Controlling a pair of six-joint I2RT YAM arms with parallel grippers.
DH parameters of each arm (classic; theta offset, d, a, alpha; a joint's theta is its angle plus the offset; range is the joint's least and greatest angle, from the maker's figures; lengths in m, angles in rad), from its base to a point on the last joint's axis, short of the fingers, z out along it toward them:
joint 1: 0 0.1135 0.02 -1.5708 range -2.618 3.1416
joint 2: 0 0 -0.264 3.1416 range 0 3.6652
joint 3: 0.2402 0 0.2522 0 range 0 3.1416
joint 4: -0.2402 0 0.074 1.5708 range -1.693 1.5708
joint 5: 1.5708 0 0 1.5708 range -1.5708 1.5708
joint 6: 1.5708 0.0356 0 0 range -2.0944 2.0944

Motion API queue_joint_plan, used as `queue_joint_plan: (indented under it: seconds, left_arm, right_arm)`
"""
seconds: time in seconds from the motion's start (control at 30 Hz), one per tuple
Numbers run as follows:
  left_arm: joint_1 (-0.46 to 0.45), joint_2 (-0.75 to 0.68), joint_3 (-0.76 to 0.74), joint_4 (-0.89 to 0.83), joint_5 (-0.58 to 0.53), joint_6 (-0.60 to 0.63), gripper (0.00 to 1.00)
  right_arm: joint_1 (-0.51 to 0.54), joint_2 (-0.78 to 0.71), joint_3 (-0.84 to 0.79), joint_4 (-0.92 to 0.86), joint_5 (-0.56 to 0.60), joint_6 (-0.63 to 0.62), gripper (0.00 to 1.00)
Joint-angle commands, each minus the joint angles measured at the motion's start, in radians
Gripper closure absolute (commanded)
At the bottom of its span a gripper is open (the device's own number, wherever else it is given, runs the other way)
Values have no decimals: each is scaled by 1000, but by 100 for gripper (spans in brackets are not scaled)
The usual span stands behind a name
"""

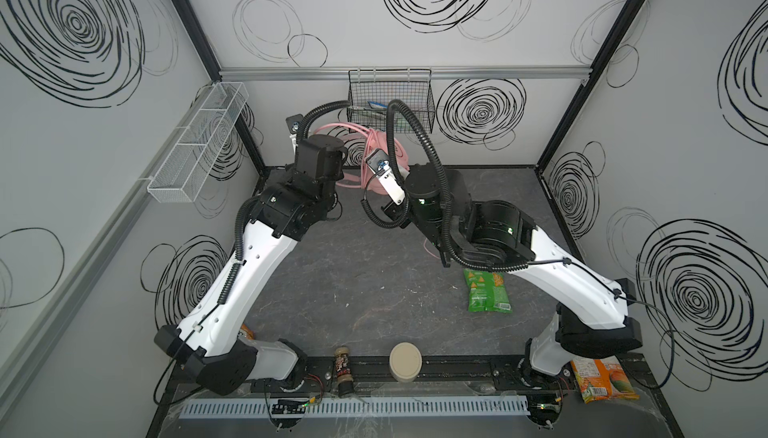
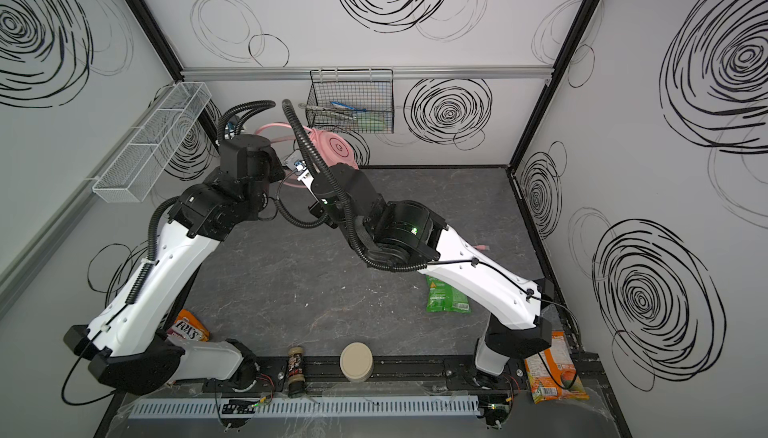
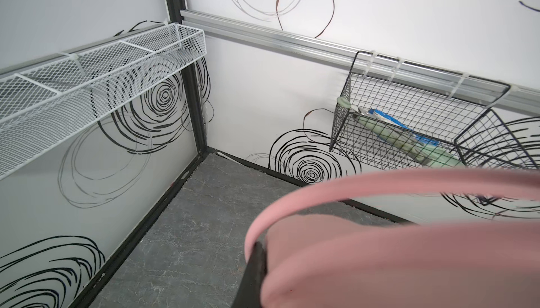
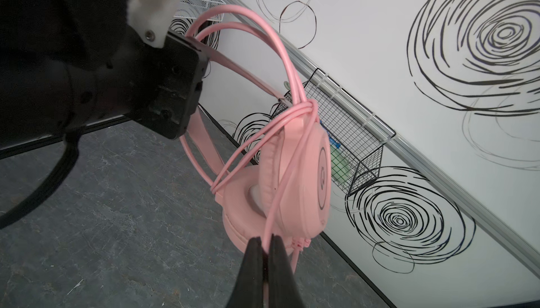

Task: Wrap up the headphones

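Headphones (image 2: 338, 149) held up off tabletop (image 1: 374, 282) at back by wire basket (image 4: 350, 134): left gripper (image 4: 280, 99) clamped on headband (image 3: 380, 186), right gripper (image 4: 264, 251) pinched shut on cable (image 4: 274, 204) beside earcups (image 4: 309, 181), w/ cable running from band across outer cup, so right arm's nearer for nxt wrap.

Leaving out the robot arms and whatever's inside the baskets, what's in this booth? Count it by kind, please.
Pink headphones: 1
Snack bags: 3 (green bag, orange bag, Fox's bag)
Small jar: 1
Round beige container: 1
Wall baskets: 2 (white mesh basket, black wire basket)
Total: 8
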Motion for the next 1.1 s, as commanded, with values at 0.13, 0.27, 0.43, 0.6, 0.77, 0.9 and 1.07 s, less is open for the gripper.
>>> queue_joint_plan:
  seconds: [0.13, 0.27, 0.43, 0.6, 0.77, 0.9, 1.07]
  left_arm:
    - [2, 7, 9, 183, -146, -36, 100]
    - [4, -11, -18, 224, -168, 12, 100]
    - [5, -19, -23, 258, -187, 63, 100]
    - [-1, 7, 26, 283, -205, 103, 100]
    - [-2, 28, 69, 330, -227, 161, 100]
    - [2, 40, 103, 364, -238, 196, 100]
    - [-8, 52, 175, 415, -255, 258, 100]
  right_arm:
    - [-17, -63, 10, -65, -117, 83, 100]
    - [-49, -64, 16, -106, -91, 111, 100]
    - [-62, -44, 47, -147, -81, 104, 100]
    - [-58, -42, 34, -120, -108, 92, 97]
    - [-58, -41, 38, -94, -110, 78, 94]
    - [-62, -37, 40, -97, -95, 75, 94]
    - [-72, -46, 35, -69, -122, 72, 93]
